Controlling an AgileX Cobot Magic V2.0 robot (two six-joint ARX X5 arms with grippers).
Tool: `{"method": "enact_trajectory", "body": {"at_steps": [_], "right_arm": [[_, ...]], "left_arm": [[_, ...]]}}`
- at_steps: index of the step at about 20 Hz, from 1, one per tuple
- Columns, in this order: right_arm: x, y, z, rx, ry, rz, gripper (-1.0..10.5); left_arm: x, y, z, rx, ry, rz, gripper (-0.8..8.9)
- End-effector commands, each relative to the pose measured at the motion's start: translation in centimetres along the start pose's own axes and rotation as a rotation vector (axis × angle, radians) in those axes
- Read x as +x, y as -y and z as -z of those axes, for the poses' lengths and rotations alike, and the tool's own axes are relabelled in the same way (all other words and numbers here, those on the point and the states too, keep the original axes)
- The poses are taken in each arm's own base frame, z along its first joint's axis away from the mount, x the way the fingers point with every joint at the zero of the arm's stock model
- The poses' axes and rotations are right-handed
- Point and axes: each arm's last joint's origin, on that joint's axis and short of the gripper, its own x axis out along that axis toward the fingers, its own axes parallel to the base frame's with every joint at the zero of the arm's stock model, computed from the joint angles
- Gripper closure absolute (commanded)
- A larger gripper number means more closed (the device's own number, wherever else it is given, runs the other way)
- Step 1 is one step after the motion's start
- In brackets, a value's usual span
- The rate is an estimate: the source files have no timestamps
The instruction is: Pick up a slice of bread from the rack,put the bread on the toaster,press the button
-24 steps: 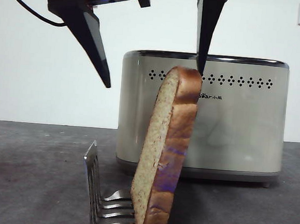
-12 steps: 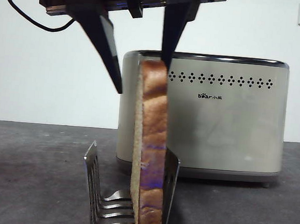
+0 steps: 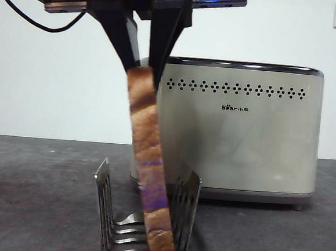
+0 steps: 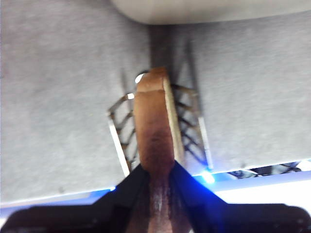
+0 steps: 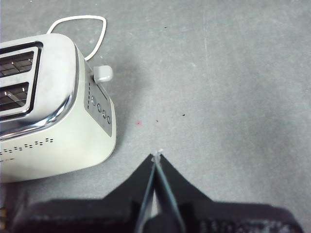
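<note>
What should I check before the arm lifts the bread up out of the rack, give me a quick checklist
1. Left gripper shut on the top crust of the bread: ok.
2. Bread upright: not ok, it leans, bottom end still down among the bars of the rack.
3. Depth of the grip: cannot tell, only the top edge looks pinched.
4. Toaster slots open and unblocked, seen from the right wrist: ok.
5. Right gripper shut and away from the rack, beside the toaster's button end: ok.

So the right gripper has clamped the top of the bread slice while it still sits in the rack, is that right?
Not quite: the left gripper is the one clamped on the bread slice, as the left wrist view shows. The slice's lower end still sits in the rack.
</note>
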Motion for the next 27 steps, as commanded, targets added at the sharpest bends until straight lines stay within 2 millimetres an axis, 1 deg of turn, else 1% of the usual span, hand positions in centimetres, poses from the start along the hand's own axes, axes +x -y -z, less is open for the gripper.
{"method": "enact_trajectory", "body": {"at_steps": [1,3,6,9,14,17,19,20,23,25,27], "right_arm": [[0.0,0.0,0.0,-0.008,0.001,-0.001,9.5],[0.0,0.0,0.0,-0.008,0.004,-0.001,9.5],[0.0,0.0,0.0,-0.008,0.007,-0.002,9.5],[0.0,0.0,0.0,-0.008,0.007,-0.002,9.5],[0.0,0.0,0.0,-0.009,0.006,-0.001,9.5],[0.0,0.0,0.0,-0.01,0.007,-0.001,9.5],[0.0,0.0,0.0,-0.013,0.007,-0.001,9.5],[0.1,0.0,0.0,-0.013,0.006,-0.001,9.5],[0.1,0.0,-0.1,-0.014,0.005,-0.001,9.5],[0.2,0.0,-0.1,-0.013,0.0,0.0,9.5],[0.4,0.0,-0.2,-0.013,-0.007,0.001,9.5]], "left_arm": [[-0.1,-0.4,0.1,0.007,0.012,-0.042,8.21],[-0.8,-0.4,-0.1,0.03,0.043,-0.044,8.21],[-2.7,-0.2,-0.5,0.066,0.086,-0.029,8.22],[-5.2,0.3,-0.9,0.11,0.134,0.029,8.22],[-8.5,0.9,-0.9,0.22,0.152,0.172,8.22],[-10.3,1.1,-0.2,0.387,0.091,0.326,8.22],[-11.7,1.0,0.4,0.545,0.041,0.473,8.22],[-12.4,0.7,0.6,0.639,0.056,0.515,8.22],[-14.4,-0.3,0.9,0.908,0.219,0.504,8.22],[-15.6,-0.8,0.9,1.081,0.348,0.429,8.22],[-16.4,-1.1,0.8,1.305,0.453,0.36,8.21]]}}
